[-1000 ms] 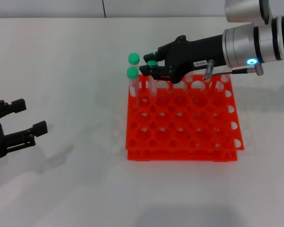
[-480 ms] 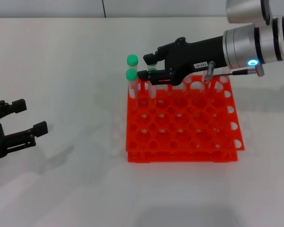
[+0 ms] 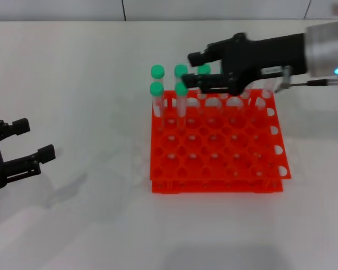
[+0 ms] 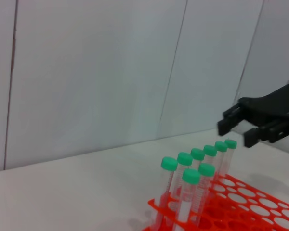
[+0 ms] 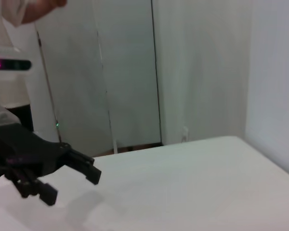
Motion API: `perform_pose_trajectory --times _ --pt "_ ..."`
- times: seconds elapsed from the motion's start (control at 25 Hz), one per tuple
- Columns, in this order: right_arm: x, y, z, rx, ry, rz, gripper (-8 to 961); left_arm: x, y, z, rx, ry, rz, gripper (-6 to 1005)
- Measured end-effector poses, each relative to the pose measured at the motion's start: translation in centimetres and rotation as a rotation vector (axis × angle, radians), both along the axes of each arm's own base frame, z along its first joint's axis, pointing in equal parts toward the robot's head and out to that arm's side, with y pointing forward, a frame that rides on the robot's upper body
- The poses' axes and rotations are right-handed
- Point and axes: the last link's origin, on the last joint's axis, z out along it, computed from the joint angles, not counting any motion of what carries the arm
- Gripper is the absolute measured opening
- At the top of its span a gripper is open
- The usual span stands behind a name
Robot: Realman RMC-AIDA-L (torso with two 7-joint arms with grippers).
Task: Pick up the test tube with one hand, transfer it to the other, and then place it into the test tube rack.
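— Where the right gripper (image 3: 195,71) hangs over the far edge of the rack (image 3: 217,143): any hold on a tube?

— None. Fingers spread apart, nothing between them, tips just above and beside the green caps at the far-left corner. Matte black, blocky fingers on a silver cylinder with a blue light. Also seen from the left wrist camera (image 4: 236,130), hovering close over the far end of the tube row.

— And the test tube (image 3: 181,101)?

— Standing upright in a hole of the rack's 2nd row, slim clear plastic with a round green screw cap, free of the fingers. Looks the same as its neighbours, so hard to single out. Left wrist camera shows 8 such tubes (image 4: 198,169) lined in 2 rows at that corner, all upright.

— Rack itself?

— Glossy orange-red plastic, square, 2 tiers, grid of round holes, sitting flat on the smooth white table (image 3: 73,84).

— Left gripper (image 3: 25,140)?

— Well above the table at the left edge, well apart from the rack, black fingers wide apart and holding nothing. Visible again from the right wrist camera (image 5: 74,180).
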Motion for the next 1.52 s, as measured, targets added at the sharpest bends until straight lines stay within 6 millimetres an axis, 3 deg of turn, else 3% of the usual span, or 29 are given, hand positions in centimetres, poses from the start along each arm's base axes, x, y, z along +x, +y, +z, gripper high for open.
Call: perform_pose_trajectory --times 0.32,0.48,0.68,0.96,1.16,1.52 --pt "5.4 -2.4 4.6 0.064 0.087 -0.047 455 0.4 0.5 0.1 0.009 0.013 -0.036 880" --pt "8.4 -3.9 5.0 0.096 0.116 -0.066 455 0.6 0.7 0.1 -0.001 0.021 -0.061 880" --pt "11.2 -5.2 4.1 0.112 0.131 -0.122 512 0.9 1.1 -0.1 -0.040 0.031 -0.099 880" --pt "12.4 -6.1 3.4 0.101 0.137 -0.142 753 1.0 1.6 -0.1 -0.110 -0.017 -0.157 880" --pt "12.8 -6.5 3.1 0.080 0.127 -0.139 865 1.5 2.1 -0.8 -0.191 -0.008 -0.192 879" --pt "13.4 -6.9 3.3 0.048 0.091 -0.130 861 3.0 3.8 -1.8 -0.284 0.008 -0.236 879"
